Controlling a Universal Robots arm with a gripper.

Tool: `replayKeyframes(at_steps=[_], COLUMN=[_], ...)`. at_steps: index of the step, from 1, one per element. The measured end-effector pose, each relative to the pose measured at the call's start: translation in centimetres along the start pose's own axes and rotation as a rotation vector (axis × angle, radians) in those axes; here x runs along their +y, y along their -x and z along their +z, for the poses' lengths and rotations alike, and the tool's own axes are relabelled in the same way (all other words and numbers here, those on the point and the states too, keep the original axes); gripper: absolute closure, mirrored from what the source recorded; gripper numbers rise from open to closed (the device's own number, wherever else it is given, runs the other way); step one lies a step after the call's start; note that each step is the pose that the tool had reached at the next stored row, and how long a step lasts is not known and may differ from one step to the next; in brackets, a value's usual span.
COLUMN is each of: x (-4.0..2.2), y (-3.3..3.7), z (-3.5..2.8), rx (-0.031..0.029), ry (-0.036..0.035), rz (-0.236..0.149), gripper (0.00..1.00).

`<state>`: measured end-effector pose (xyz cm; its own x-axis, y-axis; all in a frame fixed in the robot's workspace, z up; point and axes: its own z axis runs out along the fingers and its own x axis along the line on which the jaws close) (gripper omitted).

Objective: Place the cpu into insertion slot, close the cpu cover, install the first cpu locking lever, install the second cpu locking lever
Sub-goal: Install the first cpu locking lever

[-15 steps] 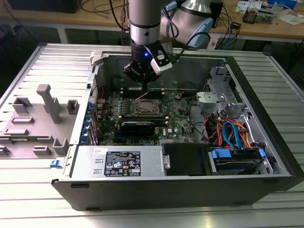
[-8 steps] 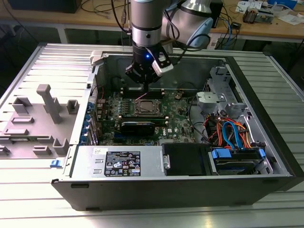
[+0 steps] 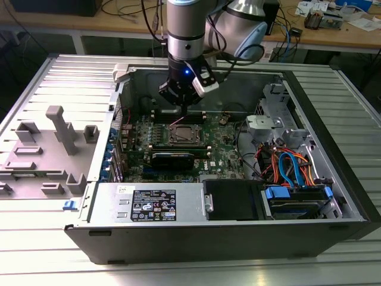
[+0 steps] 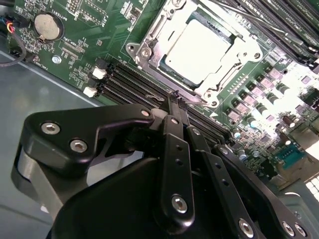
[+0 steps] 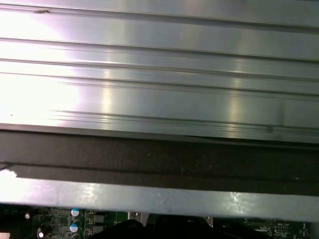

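Inside the open computer case (image 3: 333,179), the arm's gripper (image 4: 175,98) is hovering low over the green motherboard (image 4: 75,64) with its black fingers (image 4: 175,144) pressed together. The tips are sitting just beside one edge of the cpu cover (image 4: 244,52). That cover is lying flat over the insertion slot (image 4: 142,52), and the cpu (image 4: 199,47) is resting inside, its silver-grey top showing through the cover's square cut-out.

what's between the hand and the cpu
In the second wrist view, just the cover, its silver frame edge, lies between the hand and the cpu; the hand is over black memory slots.
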<state>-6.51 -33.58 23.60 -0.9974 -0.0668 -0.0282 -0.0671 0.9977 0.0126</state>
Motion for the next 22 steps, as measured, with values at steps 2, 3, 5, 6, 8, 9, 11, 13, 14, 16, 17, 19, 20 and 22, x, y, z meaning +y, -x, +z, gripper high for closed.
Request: replayKeyframes(at_steps=[2, 3, 5, 6, 8, 9, 11, 13, 14, 16, 17, 19, 20, 22], x=[0.0, 0.0, 0.01, 0.01, 0.0, 0.0, -0.01, -0.02, -0.02, -0.03, -0.03, -0.03, -0.03, -0.03], y=[0.24, 0.35, 0.63, 0.72, 0.89, 1.03, 1.14, 1.22, 1.27, 1.31, 1.32, 1.32, 1.32, 1.33], z=[0.11, 0.16, 0.3, 0.35, 0.45, 0.55, 0.66, 0.75, 0.79, 0.84, 0.88, 0.98, 1.03, 1.16], rx=[0.0014, 0.0017, 0.003, 0.0034, 0.0041, 0.0044, 0.0045, 0.0045, 0.0046, 0.0047, 0.0045, 0.0045, 0.0046, 0.0046], ry=[0.0001, 0.0001, 0.0002, 0.0003, 0.0003, 0.0005, 0.0014, 0.0028, 0.003, 0.0029, 0.0032, 0.0036, 0.0036, 0.0036], rz=[0.0, 0.0, 0.0, 0.0, 0.0, 0.0, 0.0, 0.0, 0.0, 0.0, 0.0, 0.0, 0.0, 0.0], gripper=[0.89, 0.89, 0.89, 0.89, 0.89, 0.89, 0.89, 0.89, 0.89, 0.89, 0.89, 0.89, 0.89, 0.89])
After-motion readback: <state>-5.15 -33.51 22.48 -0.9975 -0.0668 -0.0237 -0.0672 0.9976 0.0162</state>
